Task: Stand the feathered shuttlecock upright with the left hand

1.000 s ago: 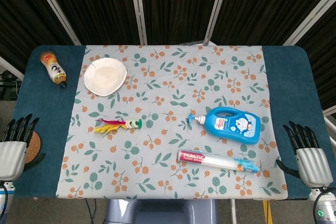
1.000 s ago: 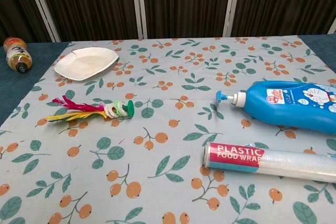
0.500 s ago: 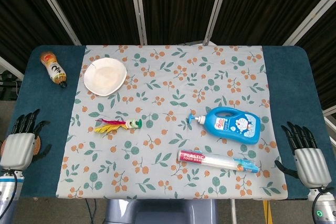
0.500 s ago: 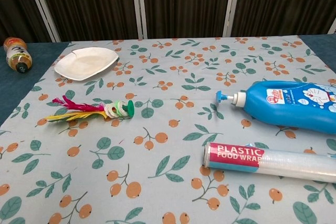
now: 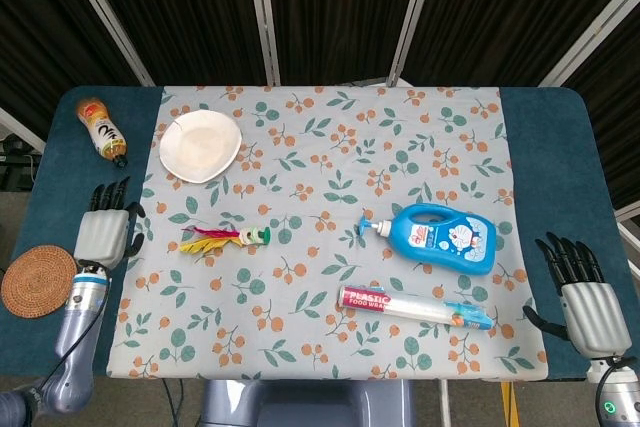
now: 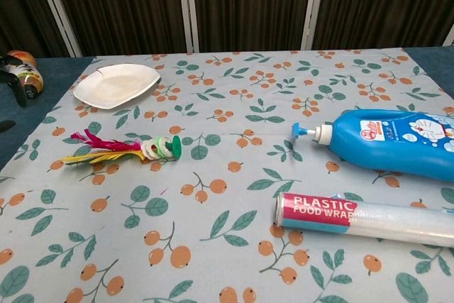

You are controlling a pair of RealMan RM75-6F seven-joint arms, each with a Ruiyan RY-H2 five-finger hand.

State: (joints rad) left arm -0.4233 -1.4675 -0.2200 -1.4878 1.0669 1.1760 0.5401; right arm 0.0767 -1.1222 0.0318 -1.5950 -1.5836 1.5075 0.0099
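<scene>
The feathered shuttlecock point(image 5: 226, 239) point(image 6: 124, 149) lies on its side on the patterned cloth, red and yellow feathers pointing left, green and white disc base to the right. My left hand point(image 5: 103, 228) hovers open over the blue table edge, well left of the feathers; only its dark fingertips point(image 6: 13, 80) show at the chest view's left edge. My right hand point(image 5: 583, 294) stays open off the table's right front corner, holding nothing.
A white plate point(image 5: 200, 145) sits behind the shuttlecock, and an orange bottle point(image 5: 103, 130) lies at the far left. A woven coaster point(image 5: 38, 280) lies by my left arm. A blue pump bottle point(image 5: 440, 238) and a plastic wrap roll point(image 5: 412, 307) lie at right.
My left hand has moved down, forward and right from beside the coaster onto the table edge, closer to the shuttlecock. The coaster is now uncovered. The right hand has barely moved.
</scene>
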